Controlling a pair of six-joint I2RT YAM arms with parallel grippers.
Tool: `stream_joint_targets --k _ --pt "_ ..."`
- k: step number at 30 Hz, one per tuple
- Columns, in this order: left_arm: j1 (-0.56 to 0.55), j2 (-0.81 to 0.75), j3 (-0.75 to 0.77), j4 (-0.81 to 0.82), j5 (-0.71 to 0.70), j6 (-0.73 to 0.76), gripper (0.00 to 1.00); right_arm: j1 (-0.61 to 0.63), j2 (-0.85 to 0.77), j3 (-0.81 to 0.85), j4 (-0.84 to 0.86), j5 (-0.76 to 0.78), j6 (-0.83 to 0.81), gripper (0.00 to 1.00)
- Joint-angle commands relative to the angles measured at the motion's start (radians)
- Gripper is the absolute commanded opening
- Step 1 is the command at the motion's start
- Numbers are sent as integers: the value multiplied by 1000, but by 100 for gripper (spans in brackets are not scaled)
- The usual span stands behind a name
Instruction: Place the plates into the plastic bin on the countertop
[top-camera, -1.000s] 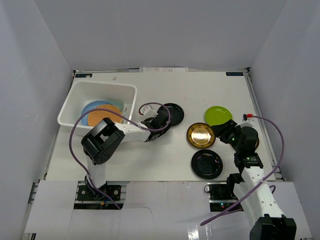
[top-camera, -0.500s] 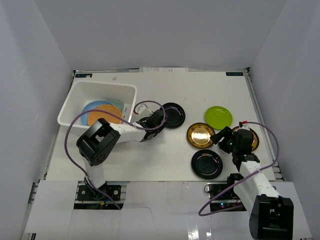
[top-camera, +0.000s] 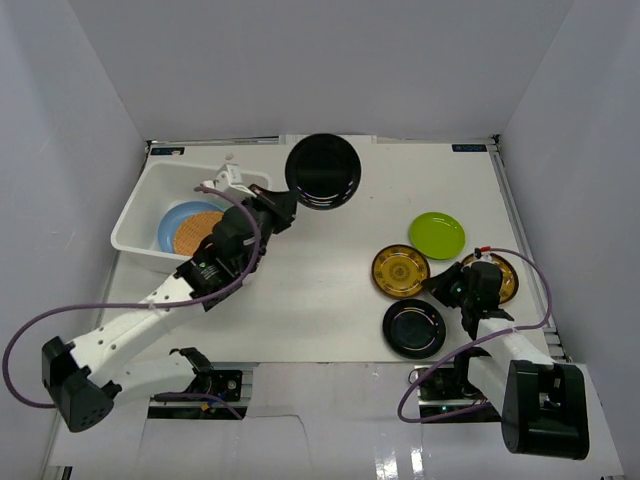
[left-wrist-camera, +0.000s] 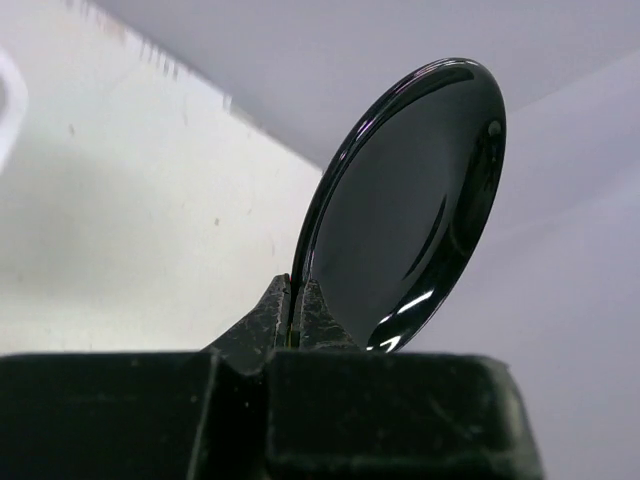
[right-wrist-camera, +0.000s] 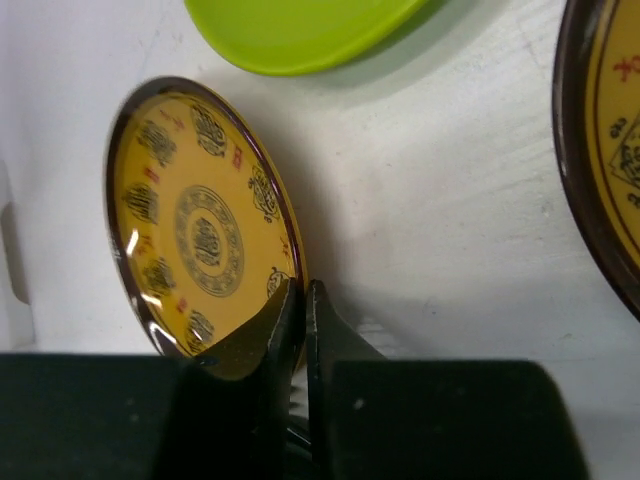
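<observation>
A glossy black plate (top-camera: 323, 170) (left-wrist-camera: 410, 200) hangs in the air nearly flat, just right of the plastic bin (top-camera: 132, 210). My left gripper (top-camera: 286, 204) (left-wrist-camera: 297, 300) is shut on its rim. The bin holds a light blue plate (top-camera: 170, 226) with a tan woven plate (top-camera: 200, 230) on it. My right gripper (top-camera: 432, 283) (right-wrist-camera: 303, 300) is shut on the near rim of a gold plate (top-camera: 400, 270) (right-wrist-camera: 200, 230) low over the countertop (top-camera: 330, 290). Near it are a lime green plate (top-camera: 436, 233) (right-wrist-camera: 300, 30), a second gold plate (top-camera: 500, 278) (right-wrist-camera: 610, 150) and a second black plate (top-camera: 413, 328).
White walls close in the countertop on three sides. My right arm lies over part of the second gold plate. The left arm's purple cable (top-camera: 40, 330) loops out over the front left edge.
My left arm has lifted the black plate off the countertop and carried it up and back beside the bin. My right gripper has moved in and shut on the gold plate's rim.
</observation>
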Motion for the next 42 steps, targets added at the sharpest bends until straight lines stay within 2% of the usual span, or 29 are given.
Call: stream_joint_targets --k 1,4,5,7,8,9,11,12,13,15,20,21,23,26,28,29,31,32,35,36,38,42 --pt "27 -81 66 -106 -50 151 0 -1 -15 -6 98 -6 15 8" --pt "69 -112 129 -250 -120 212 0 -1 -67 11 121 -62 33 8" --pt "90 -114 154 -349 -143 212 0 5 -103 34 117 -79 38 8" --pt "193 -130 145 -424 -130 206 0 25 -139 63 103 -93 58 8" --pt "248 -137 128 -447 -96 206 0 36 -167 101 94 -95 61 8" --pt "364 -143 85 -462 -56 212 0 80 -176 124 77 -99 61 8" --pt "476 -140 45 -473 62 221 0 123 -178 173 53 -101 59 8" --pt "580 -131 19 -475 102 226 0 177 -178 218 30 -87 56 8" --pt "619 -120 10 -476 166 226 0 204 -181 238 22 -73 53 8" --pt "714 -95 -1 -476 203 223 0 284 -187 285 10 -44 44 8" --pt "828 -14 -9 -458 242 263 0 393 -155 368 20 2 44 8" --pt "883 38 -6 -476 257 274 0 430 -140 388 25 19 41 8" --pt "909 78 -18 -488 318 275 0 506 -69 463 34 46 23 8" --pt "915 92 -77 -472 331 261 0 629 72 612 34 132 -17 8" --pt "919 81 -87 -470 324 261 14 691 189 739 31 172 -40 8" --pt "919 77 -81 -472 320 264 33 746 233 785 16 190 -54 8" --pt "920 58 -70 -475 315 277 56 789 353 877 -3 237 -82 8" --pt "920 50 -64 -475 315 280 76 818 391 960 -7 272 -83 8" --pt "920 3 -32 -472 334 289 95 860 552 1147 -52 290 -97 8" --pt "920 -35 -20 -470 341 294 98 869 633 1196 -67 299 -109 8" --pt "920 -80 32 -458 346 300 98 895 711 1343 -120 318 -117 8" --pt "920 -186 131 -430 347 298 98 923 906 1537 -187 315 -119 8"
